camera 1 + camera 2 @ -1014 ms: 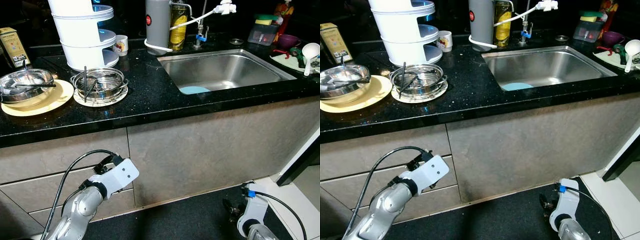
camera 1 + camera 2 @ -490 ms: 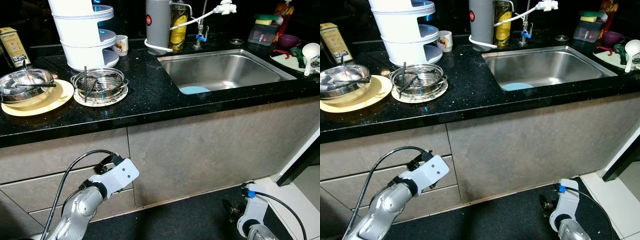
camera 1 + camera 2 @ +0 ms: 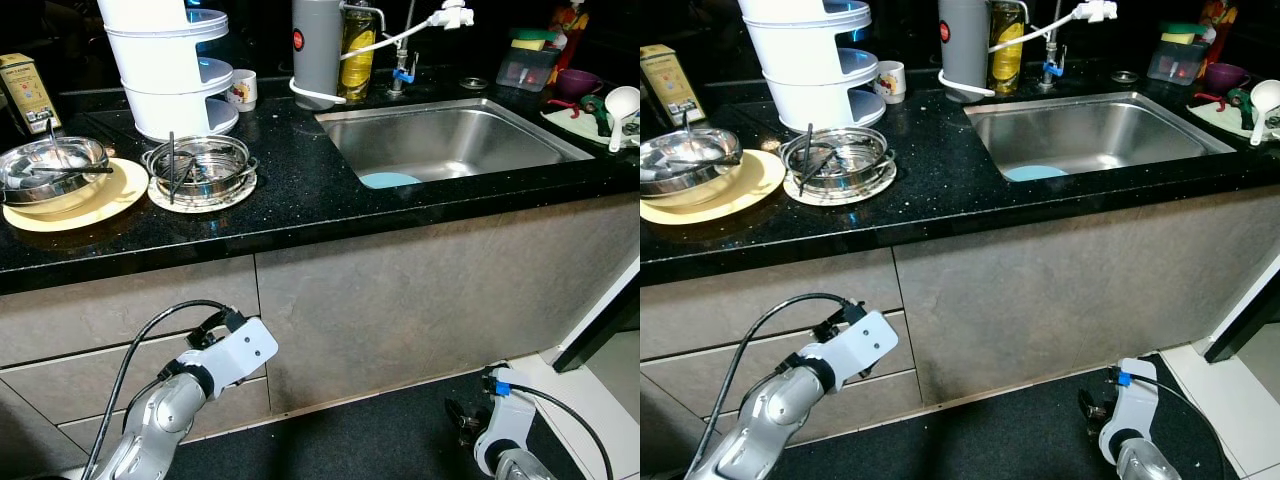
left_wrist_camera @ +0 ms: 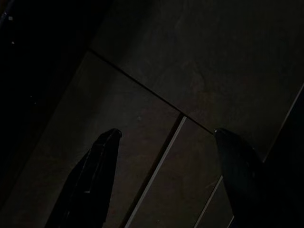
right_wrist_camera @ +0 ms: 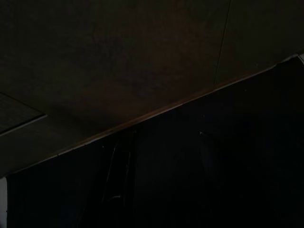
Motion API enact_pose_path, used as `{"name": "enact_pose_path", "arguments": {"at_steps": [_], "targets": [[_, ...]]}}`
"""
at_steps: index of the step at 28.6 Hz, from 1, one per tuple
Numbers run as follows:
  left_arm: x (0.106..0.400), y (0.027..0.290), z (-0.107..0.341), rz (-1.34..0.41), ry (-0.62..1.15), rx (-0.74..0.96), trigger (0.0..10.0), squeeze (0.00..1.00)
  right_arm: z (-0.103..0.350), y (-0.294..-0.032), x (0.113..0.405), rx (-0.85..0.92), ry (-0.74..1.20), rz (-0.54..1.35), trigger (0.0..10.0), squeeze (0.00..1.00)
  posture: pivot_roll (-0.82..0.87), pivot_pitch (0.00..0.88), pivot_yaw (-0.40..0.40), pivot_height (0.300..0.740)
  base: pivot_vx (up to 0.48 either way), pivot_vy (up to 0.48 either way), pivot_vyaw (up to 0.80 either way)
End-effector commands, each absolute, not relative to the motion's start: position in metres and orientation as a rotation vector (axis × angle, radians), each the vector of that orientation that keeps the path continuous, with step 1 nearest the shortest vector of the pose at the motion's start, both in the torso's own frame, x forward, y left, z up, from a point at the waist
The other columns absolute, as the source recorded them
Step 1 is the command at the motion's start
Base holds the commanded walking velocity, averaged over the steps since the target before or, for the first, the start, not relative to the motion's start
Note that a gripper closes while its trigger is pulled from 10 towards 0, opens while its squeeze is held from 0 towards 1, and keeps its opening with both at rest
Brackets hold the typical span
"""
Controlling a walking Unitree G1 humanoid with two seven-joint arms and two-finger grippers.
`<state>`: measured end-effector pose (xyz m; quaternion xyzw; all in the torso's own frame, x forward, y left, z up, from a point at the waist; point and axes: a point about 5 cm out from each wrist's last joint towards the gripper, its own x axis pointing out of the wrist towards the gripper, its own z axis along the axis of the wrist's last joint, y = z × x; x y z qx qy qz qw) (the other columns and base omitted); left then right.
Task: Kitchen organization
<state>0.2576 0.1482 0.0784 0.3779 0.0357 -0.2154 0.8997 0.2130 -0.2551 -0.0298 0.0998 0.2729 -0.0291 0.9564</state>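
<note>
**Both arms low before the counter, dishes waiting above**

At about 10 o'clock in the head views, a small yellow box (image 3: 24, 90) stands upright at the back of the black counter (image 3: 300, 190). Just in front of it a steel bowl (image 3: 50, 172) sits on a pale yellow plate (image 3: 95, 203), with a utensil lying across the bowl. Just beside it, toward 11 o'clock, a second steel bowl (image 3: 198, 166) rests on a white plate (image 3: 205, 199); dark sticks lean in it. Behind these stands a white tiered rack (image 3: 165, 70), and a small printed mug (image 3: 241, 90) is near its base.

At 12 o'clock a grey cylinder (image 3: 316, 50) and a bottle of yellow liquid (image 3: 355, 45) stand side by side at the sink's back corner, a white cord looped round the cylinder's foot. The steel sink (image 3: 450, 140) runs toward 2 o'clock, with a light blue round thing (image 3: 388, 180) lying in its near left corner. Past the sink, a clear lidded box (image 3: 527, 65), a purple bowl (image 3: 578, 80) and a white ladle (image 3: 620, 105) sit by the far edge.

Below the counter, the left gripper (image 4: 166, 156) hangs at 7 o'clock facing the grey cabinet fronts (image 3: 400, 300), its fingers (image 4: 95, 180) spread wide with nothing between them. The right arm (image 3: 505, 435) hangs at 5 o'clock over the dark floor (image 3: 380, 430); its wrist view is too dark to tell how its jaws stand.
</note>
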Motion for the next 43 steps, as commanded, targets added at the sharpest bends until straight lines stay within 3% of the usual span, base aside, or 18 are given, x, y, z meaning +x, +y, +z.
{"name": "enact_pose_path", "arguments": {"at_steps": [1,43], "targets": [[0.2556,0.1496,0.0733,-0.45,0.086,0.784,10.0,0.0,-0.0317,-0.2541,0.2123,0.195,0.566,-0.049,10.0,0.0,0.01,0.0,-0.04,0.74,0.0,0.0,0.0],[0.2487,0.1503,0.075,-0.454,0.078,0.783,10.0,0.0,-0.0333,-0.2546,0.2061,0.201,0.563,-0.049,10.0,0.0,0.01,0.0,-0.001,0.74,0.0,0.0,0.0]]}}
